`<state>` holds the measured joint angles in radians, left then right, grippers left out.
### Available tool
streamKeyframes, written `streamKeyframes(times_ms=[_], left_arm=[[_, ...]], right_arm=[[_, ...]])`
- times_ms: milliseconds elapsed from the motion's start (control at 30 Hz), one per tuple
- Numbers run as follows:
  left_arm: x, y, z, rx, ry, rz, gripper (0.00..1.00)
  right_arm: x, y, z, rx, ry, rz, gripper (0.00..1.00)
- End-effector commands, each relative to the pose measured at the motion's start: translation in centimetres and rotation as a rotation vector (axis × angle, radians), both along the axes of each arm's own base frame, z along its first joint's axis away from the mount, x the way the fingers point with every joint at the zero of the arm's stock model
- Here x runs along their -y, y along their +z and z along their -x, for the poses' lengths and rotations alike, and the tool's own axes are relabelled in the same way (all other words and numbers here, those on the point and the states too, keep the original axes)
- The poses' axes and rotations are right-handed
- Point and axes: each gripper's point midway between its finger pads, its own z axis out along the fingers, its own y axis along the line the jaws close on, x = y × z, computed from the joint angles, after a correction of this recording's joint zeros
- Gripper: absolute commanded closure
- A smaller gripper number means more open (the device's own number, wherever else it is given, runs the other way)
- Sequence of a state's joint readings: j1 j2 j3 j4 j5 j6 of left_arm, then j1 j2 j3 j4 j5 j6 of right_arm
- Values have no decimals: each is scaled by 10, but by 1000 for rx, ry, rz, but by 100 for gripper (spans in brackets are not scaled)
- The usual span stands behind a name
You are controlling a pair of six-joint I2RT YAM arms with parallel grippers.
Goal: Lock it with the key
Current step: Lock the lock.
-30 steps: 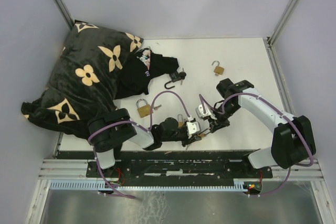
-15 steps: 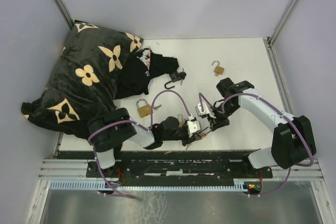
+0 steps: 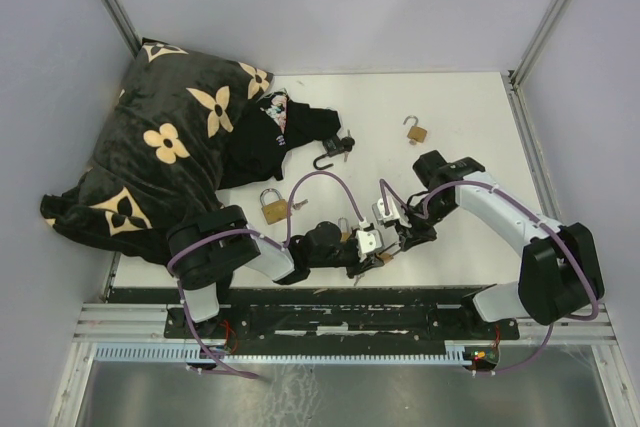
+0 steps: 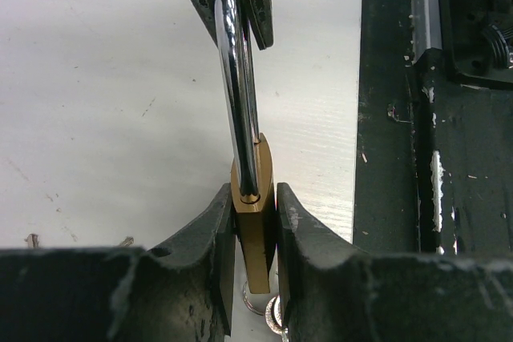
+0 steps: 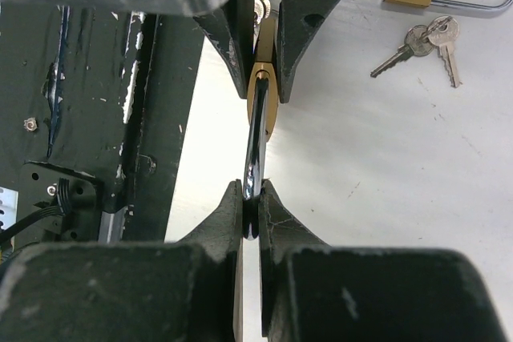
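Brass padlock (image 4: 258, 238) clamped in left claw (image 4: 255, 206); its shackle (image 5: 255, 146) pinched by right claw (image 5: 251, 207).

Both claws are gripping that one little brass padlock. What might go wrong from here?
1. The right gripper pinches only the thin, shiny shackle; it may slip free.
2. Both grippers hold one padlock, so uneven pulling might twist it out of the left gripper.
3. It is held close to the table's near edge; if dropped, it may land on the dark frame.
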<state>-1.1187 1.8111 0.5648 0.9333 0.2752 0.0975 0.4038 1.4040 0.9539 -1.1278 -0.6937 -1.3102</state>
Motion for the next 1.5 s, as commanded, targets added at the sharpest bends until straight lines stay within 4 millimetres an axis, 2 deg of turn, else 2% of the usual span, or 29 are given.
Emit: streamKeyframes(times_ms=[0,300,633,767,1000,1233,1467], left_arm=[[3,0,-27,67,74,-8,97],[5,-3,-28,52,84,-2,97],[4,-5,-30,42,94,3,97],[3,-5,-29,45,95,12,97],[3,-5,-30,49,101,21,97],[1,-8,-30,48,105,27,97],[1,-8,-30,49,100,30,97]], right_arm=[[6,-36,10,-49,38,67,98],[3,-49,12,-95,0,72,98],[-2,-56,24,-150,-6,45,98],[-5,-53,29,-174,14,26,98],[-7,-59,43,-181,81,75,98],[-9,-66,43,-175,80,126,98],[-12,-63,42,-192,85,125,98]])
